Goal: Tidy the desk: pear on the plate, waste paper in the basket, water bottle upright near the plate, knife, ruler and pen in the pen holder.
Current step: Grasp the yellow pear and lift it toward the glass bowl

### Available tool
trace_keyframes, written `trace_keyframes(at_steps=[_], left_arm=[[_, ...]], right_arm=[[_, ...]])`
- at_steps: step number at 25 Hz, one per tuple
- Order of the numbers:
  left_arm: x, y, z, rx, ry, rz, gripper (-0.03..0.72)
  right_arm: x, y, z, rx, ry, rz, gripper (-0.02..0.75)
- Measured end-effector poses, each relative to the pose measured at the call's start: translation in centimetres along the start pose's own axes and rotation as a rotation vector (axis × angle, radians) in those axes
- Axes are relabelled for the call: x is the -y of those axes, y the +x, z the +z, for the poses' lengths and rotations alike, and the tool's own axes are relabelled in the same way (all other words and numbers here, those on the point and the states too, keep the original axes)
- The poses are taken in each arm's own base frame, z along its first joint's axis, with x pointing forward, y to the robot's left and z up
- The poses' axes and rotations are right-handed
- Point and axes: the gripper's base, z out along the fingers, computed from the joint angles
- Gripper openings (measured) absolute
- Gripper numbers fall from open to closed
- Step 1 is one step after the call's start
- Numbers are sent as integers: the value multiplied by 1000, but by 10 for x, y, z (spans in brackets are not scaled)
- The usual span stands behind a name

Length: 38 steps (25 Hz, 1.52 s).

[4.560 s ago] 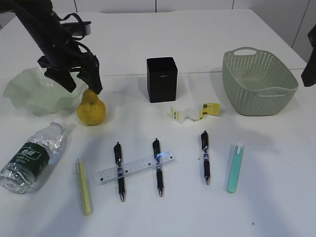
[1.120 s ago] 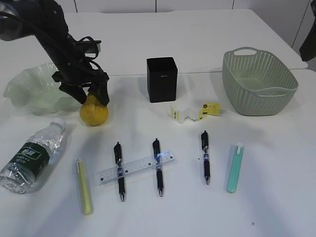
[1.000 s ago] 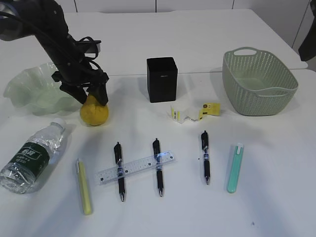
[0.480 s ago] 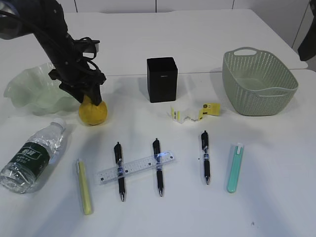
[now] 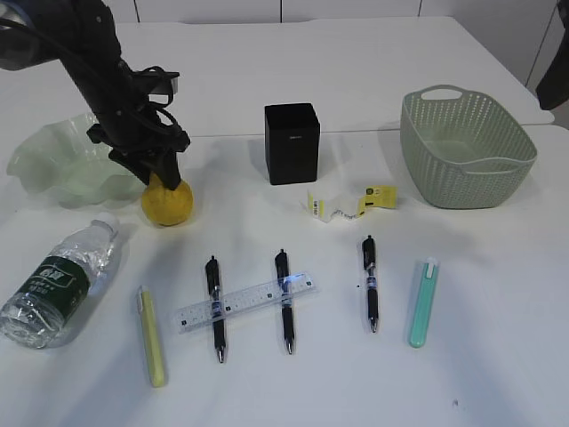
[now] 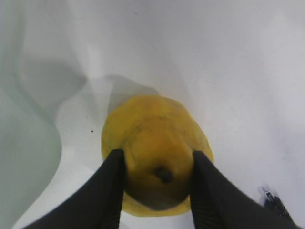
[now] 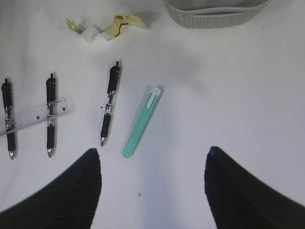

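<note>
Exterior view: a white desk (image 5: 373,80) seen from the front at a downward slant. The left claw (image 5: 164,177) reaches down onto the top of a yellow pear (image 5: 166,202) that sits on the desk, just right of a pale green wavy plate (image 5: 53,165). In the left wrist view the two black fingers (image 6: 110,183) press against both sides of the pear's narrow upper part, with the dark stem (image 6: 163,173) showing between them, so the claw appears closed on the fruit, which stands upright with its long axis pointing up toward the wrist. The plate's ruffled rim lies immediately left of the pear, so the coming move is likely a lift. Bare desk surrounds the pear on its right and front; a water bottle (image 5: 55,280) lies on its side nearer the front left edge, clear of that path. The right claw (image 7: 152,191) hangs open, holding nothing, above the right side of the desk, over a teal knife (image 7: 141,122) and a pen (image 7: 109,102), well apart from the pear, so the left arm is the nearer one.
</note>
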Motion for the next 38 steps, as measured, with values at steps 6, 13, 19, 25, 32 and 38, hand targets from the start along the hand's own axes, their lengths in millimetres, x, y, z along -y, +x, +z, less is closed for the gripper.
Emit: trace_keyframes(at_steps=[6,13,19,25,32,38], left_arm=[[0,1,0,-7,0,0,262],[2,-9,-8,35,16,3,260],[12,-14,-16,74,109,-24,260],[23,-17,-33,119,199,-46,260],[29,-20,-67,192,200,-22,260],[34,-28,-105,300,175,16,262]], right_arm=[[0,0,0,0,0,0,532],[0,0,0,0,0,0,532],[0,0,0,0,0,0,532],[0,0,0,0,0,0,532],[0,0,0,0,0,0,532],[0,0,0,0,-4,1,532]])
